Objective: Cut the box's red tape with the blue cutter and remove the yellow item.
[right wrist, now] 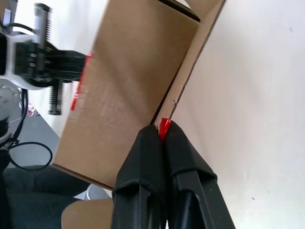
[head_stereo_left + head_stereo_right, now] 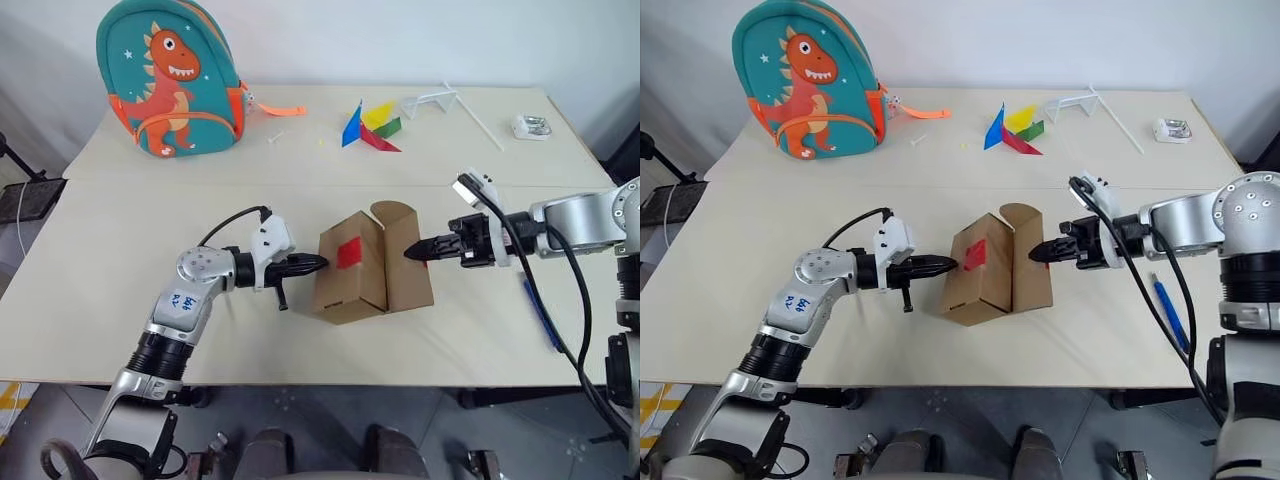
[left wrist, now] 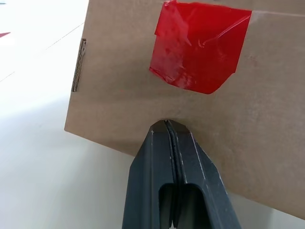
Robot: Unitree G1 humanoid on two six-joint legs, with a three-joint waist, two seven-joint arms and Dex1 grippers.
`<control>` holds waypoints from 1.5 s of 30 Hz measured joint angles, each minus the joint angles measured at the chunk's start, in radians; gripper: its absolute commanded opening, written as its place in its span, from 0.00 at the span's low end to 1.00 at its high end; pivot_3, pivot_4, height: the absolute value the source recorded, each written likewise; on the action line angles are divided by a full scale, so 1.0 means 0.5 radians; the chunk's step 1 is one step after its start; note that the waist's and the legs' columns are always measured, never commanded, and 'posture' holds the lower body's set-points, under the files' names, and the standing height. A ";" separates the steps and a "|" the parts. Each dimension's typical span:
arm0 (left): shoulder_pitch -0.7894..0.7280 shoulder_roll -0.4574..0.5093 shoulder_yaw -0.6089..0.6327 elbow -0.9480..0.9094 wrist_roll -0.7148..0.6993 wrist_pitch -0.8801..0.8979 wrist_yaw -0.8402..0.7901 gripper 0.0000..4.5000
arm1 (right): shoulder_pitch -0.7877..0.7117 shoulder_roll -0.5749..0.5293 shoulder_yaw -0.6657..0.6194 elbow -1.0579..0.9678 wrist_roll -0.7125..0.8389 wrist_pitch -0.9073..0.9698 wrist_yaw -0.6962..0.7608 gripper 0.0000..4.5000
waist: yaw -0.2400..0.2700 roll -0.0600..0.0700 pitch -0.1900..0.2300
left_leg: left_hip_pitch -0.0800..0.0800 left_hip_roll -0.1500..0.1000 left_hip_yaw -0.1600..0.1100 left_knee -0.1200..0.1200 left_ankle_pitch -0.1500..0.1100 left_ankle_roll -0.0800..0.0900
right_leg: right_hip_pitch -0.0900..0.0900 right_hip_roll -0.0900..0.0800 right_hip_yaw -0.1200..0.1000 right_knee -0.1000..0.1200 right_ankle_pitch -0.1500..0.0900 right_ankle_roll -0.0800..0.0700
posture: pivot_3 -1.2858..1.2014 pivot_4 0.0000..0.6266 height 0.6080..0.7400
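Note:
The brown box (image 2: 350,285) stands mid-table with its flaps raised. The red tape (image 2: 349,253) sits on the face turned to my left arm, and the left wrist view shows this tape (image 3: 198,47) close up. My left gripper (image 2: 322,263) is shut, its tip pressed against that face just beside the tape. My right gripper (image 2: 408,254) is shut on the edge of the opened flap (image 2: 405,262), with a red scrap (image 1: 164,126) at its fingertips. The blue cutter (image 2: 540,312) lies on the table under my right arm. The yellow item is in view.
A teal dinosaur backpack (image 2: 172,78) stands at the back left. Flat coloured shapes (image 2: 370,127), a white frame (image 2: 430,100) and a small white object (image 2: 532,126) lie along the back. The table's front edge (image 2: 330,383) runs close below the box.

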 measured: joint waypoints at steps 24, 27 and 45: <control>0.130 -0.037 0.038 -0.125 -0.068 0.222 0.007 0.00 | -0.050 0.032 0.067 -0.076 0.369 -0.074 -0.610 0.01 | -0.008 -0.001 0.001 | -0.004 0.001 0.000 0.000 -0.001 0.000 | -0.002 -0.001 -0.005 -0.001 0.000 0.000 | 0.52 0.24 1.00; 0.183 -0.034 0.026 -0.169 -0.071 0.280 0.006 0.00 | -0.076 0.060 0.075 -0.076 0.375 -0.079 -0.624 0.01 | -0.009 -0.001 0.001 | -0.003 0.001 0.000 0.000 -0.001 0.000 | -0.002 -0.001 -0.005 -0.001 0.000 0.000 | 0.52 0.24 1.00; 0.208 0.130 0.027 -0.318 -0.191 0.458 -0.122 0.00 | -0.147 0.117 0.109 -0.084 0.293 -0.069 -0.589 0.01 | -0.018 -0.001 0.001 | -0.005 0.002 0.000 -0.001 -0.001 0.000 | -0.006 0.000 -0.005 0.000 0.000 0.000 | 0.52 0.24 1.00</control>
